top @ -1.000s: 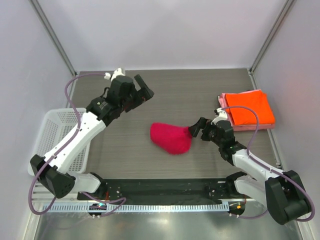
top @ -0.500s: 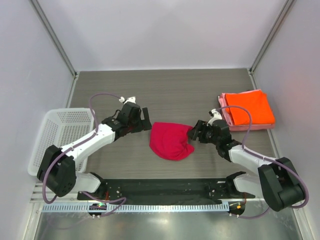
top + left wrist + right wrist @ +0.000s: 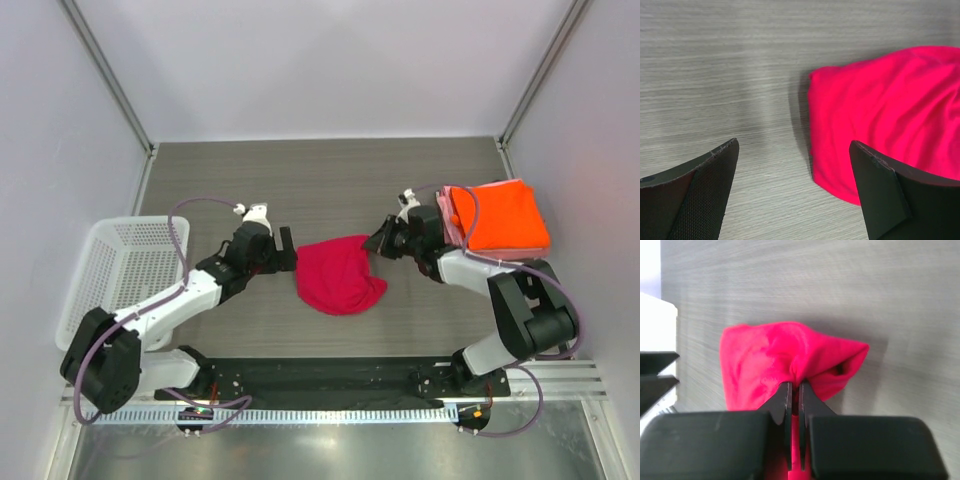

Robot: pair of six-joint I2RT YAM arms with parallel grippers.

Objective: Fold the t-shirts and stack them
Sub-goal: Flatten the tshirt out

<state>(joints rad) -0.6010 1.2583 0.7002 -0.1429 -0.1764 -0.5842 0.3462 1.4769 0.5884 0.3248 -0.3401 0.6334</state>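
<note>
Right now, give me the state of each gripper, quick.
Left gripper: open, holding nothing, beside the crimson t-shirt.
Right gripper: shut on the crimson t-shirt.

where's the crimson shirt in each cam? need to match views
Top external: crimson shirt mid-table, between left hand and right hand.
Left wrist: shirt fills the right half, ahead of the open left hand.
Right wrist: shirt at centre, a fold pinched by the right hand.
Shared landmark: the grey wood-grain table.
</note>
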